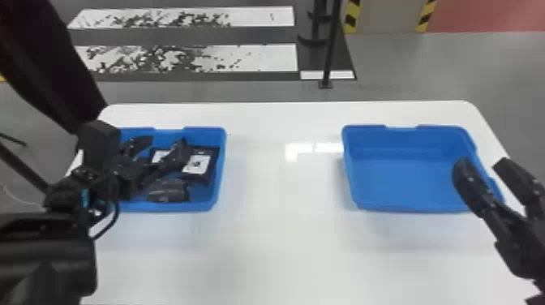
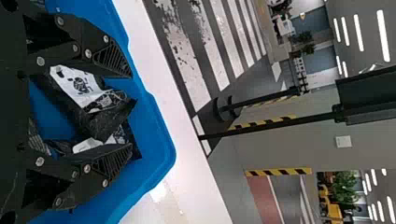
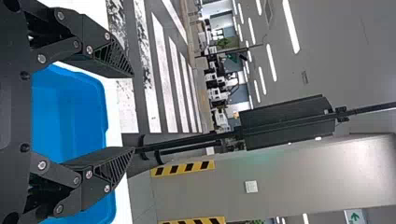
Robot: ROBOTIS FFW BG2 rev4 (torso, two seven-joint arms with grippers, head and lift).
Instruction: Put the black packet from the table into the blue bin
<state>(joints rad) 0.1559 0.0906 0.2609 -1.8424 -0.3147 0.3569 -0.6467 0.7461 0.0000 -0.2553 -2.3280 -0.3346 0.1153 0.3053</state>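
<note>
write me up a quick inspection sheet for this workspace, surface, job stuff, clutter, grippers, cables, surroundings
Surface: white table, with bright glare between the bins
Job's things: black packets lie in the left blue bin, at least one with a white label; a right blue bin stands across the table
Clutter: nothing seen
Left gripper: open, at the left blue bin
Right gripper: open, near the outer end of the right blue bin
Cables: black cable loops at the left wrist
Surroundings: striped floor, black stand, yellow-black hazard tape
</note>
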